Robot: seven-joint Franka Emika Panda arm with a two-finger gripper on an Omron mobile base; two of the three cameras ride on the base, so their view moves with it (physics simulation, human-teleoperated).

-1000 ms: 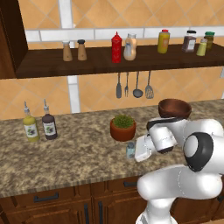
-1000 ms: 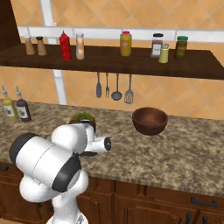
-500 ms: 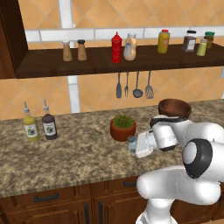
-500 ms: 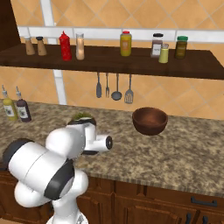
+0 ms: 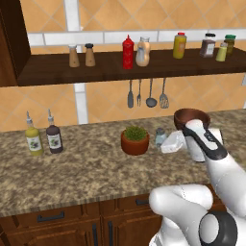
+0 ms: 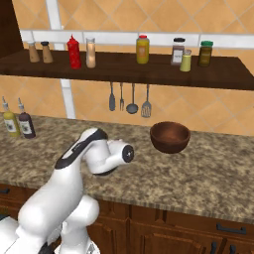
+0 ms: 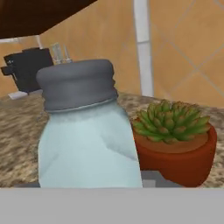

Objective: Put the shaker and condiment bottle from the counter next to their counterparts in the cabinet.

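My gripper (image 5: 163,140) is shut on the shaker (image 5: 159,136), a small pale blue-grey glass jar with a grey cap, held just above the counter (image 5: 86,173) to the right of the plant pot. In the hand view the shaker (image 7: 83,140) looms close and upright, and my fingertips are hidden. The condiment bottle (image 5: 142,52), peach-orange with a white cap, stands on the cabinet (image 5: 110,72) shelf right beside the tall red squeeze bottle (image 5: 128,53). Two brown shakers (image 5: 81,55) stand further left on that shelf.
A terracotta plant pot (image 5: 135,140) sits just left of the shaker, and a brown wooden bowl (image 5: 190,117) stands behind my arm. Two oil bottles (image 5: 43,139) stand at the counter's left. Utensils (image 5: 146,93) hang under the shelf. A yellow bottle (image 5: 179,45) and jars (image 5: 216,47) fill the shelf's right.
My gripper closed on the shaker in front of the plant pot, then carried it up and to the right. The pot and bowl stayed put.
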